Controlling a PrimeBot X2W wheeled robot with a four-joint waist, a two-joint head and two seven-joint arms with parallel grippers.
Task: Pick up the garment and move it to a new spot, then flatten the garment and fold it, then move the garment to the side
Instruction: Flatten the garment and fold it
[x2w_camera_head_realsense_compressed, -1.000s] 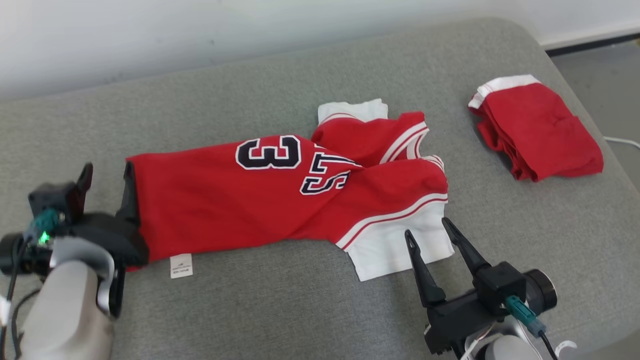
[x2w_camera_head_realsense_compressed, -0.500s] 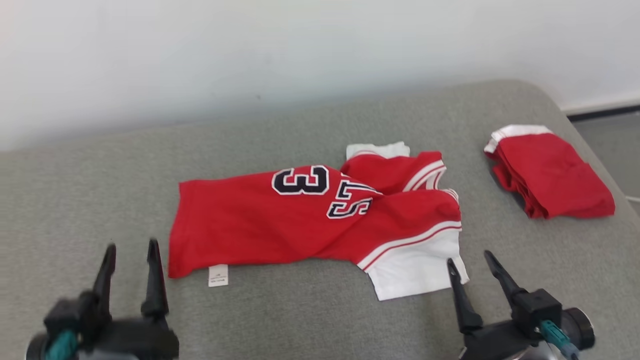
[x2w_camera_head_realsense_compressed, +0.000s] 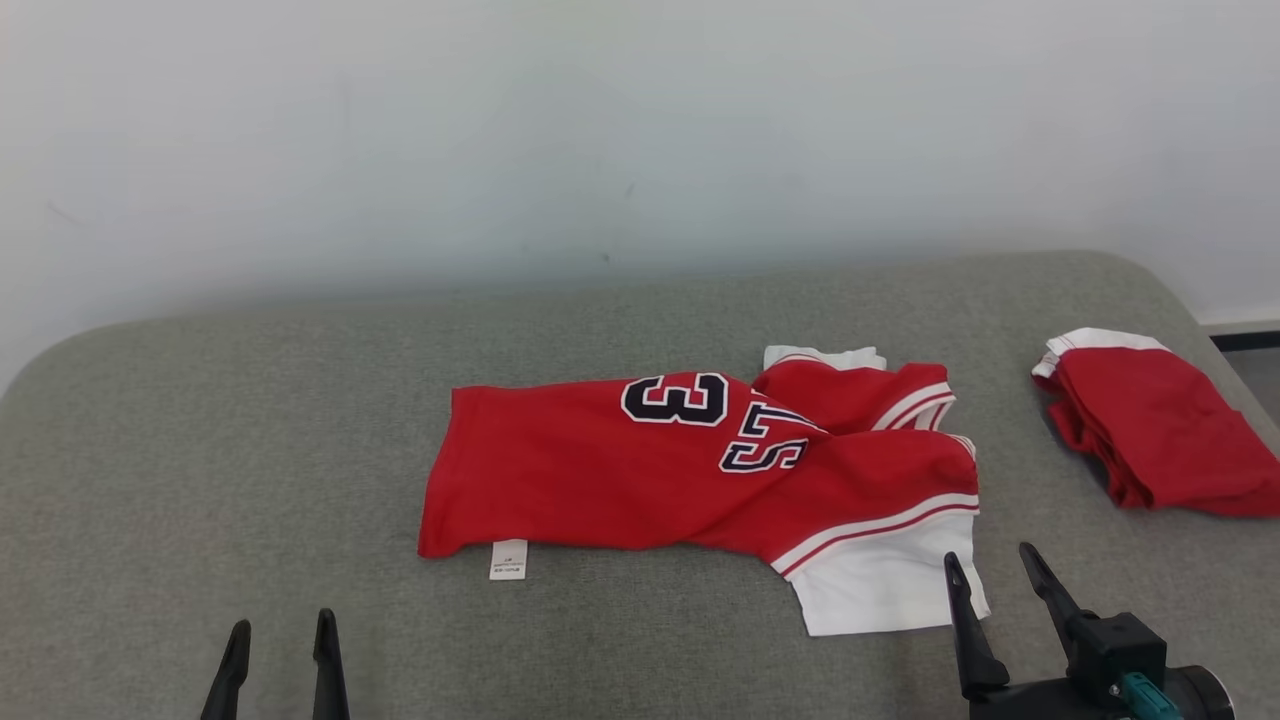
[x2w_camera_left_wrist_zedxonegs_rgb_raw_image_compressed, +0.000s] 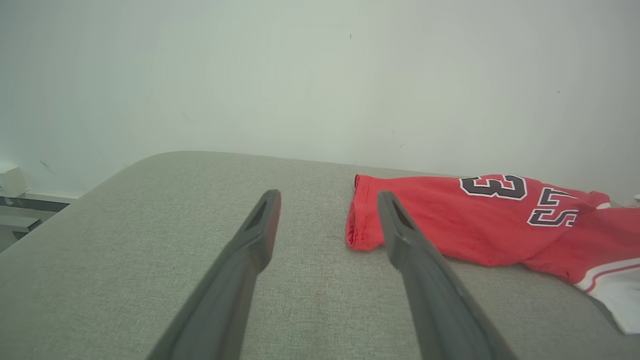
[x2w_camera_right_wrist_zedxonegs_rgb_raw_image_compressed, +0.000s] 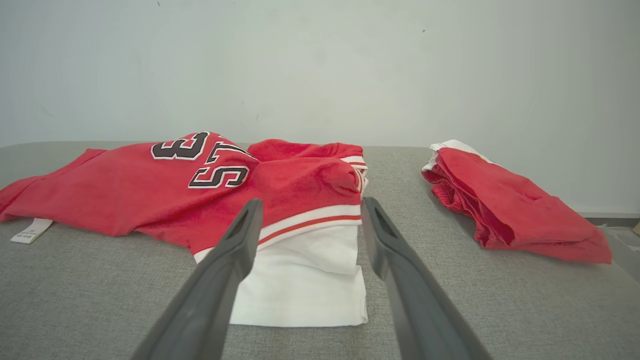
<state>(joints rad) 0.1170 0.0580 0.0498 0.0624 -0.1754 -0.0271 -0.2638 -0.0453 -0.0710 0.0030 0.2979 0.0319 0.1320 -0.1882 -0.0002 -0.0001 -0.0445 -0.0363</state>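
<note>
Backed off from the hem it was touching a second ago, the left gripper (x2w_camera_head_realsense_compressed: 280, 622) now sits low at the near left with its two fingers spread wide and nothing between them. It is well apart from the jersey. The head camera has also tilted up, so the whole picture has slid down and more wall (x2w_camera_head_realsense_compressed: 600, 130) shows. The right gripper (x2w_camera_head_realsense_compressed: 988, 555) is also wide open and empty. Its fingertips point at the near edge of the white sleeve panel (x2w_camera_head_realsense_compressed: 880, 590), just beside it, and whether they touch the cloth I cannot tell.

Between the two grippers, the red basketball jersey (x2w_camera_head_realsense_compressed: 600, 470) lies on the grey padded surface (x2w_camera_head_realsense_compressed: 200, 450) as a long band running left to right. Its hem end is smooth, and a care label (x2w_camera_head_realsense_compressed: 508, 558) sticks out at the near left corner. The shoulder end is bunched, with one strap lapped over part of the dark lettering. Further right and apart from it lies a folded red garment with a white band (x2w_camera_head_realsense_compressed: 1150, 430).

My reading is that the pick-up and relocation are done and the jersey is spread out, perhaps already doubled lengthwise. The rumpled right end looks like it needs more smoothing. The cross folds and the final move to the side are not yet done.
</note>
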